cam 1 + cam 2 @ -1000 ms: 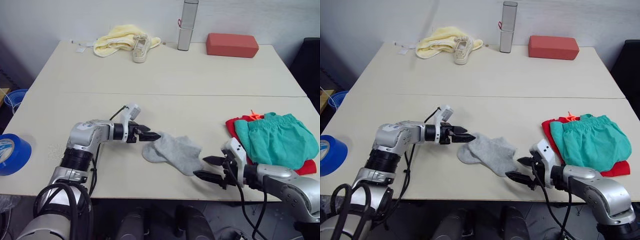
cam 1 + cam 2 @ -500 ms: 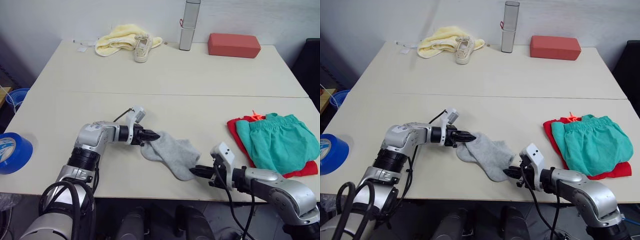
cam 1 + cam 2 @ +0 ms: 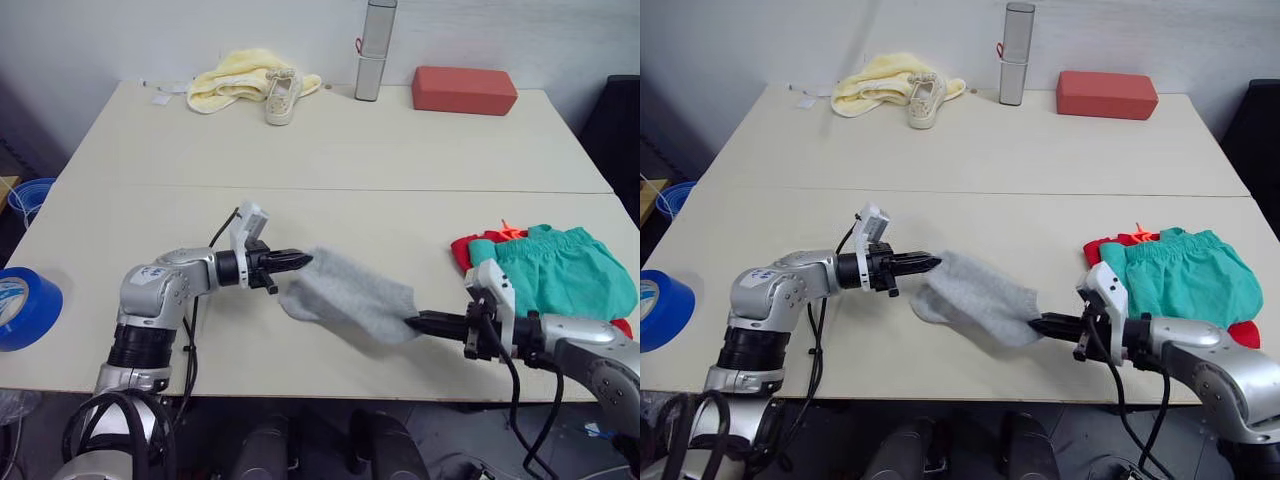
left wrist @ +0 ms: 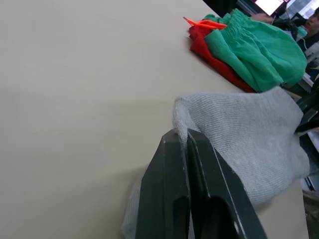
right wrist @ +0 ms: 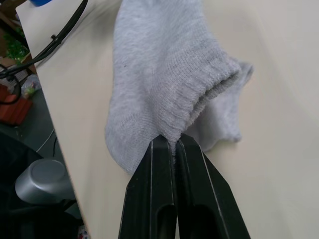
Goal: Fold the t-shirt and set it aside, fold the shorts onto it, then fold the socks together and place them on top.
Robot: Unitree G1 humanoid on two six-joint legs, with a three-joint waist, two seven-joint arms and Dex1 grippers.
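Our left claw [image 3: 300, 259] is clamped shut on one end of the soft light grey knit ankle socks [image 3: 345, 294], with the fabric edge pinched between its two black fingers [image 4: 175, 164]. Our right claw [image 3: 415, 322] is likewise closed tight on the opposite end, at the ribbed cuff [image 5: 209, 97]. Between the two claws the socks hang stretched and lifted off the pale beige table [image 3: 330, 150], near its front edge, roughly midway between our arms.

We judge the first two steps complete: the plain bright red cloth t-shirt [image 3: 462, 250] lies folded at our right side of the table, and the teal-green cloth shorts [image 3: 555, 277] with the orange-pink drawstring [image 3: 510, 231] rest folded on top of it, leaving only red edges exposed.

What remains, by our assessment, is the last step: finish folding the socks together and place them on top of the shorts. The stack lies just beyond our right claw, so the transfer should be short.
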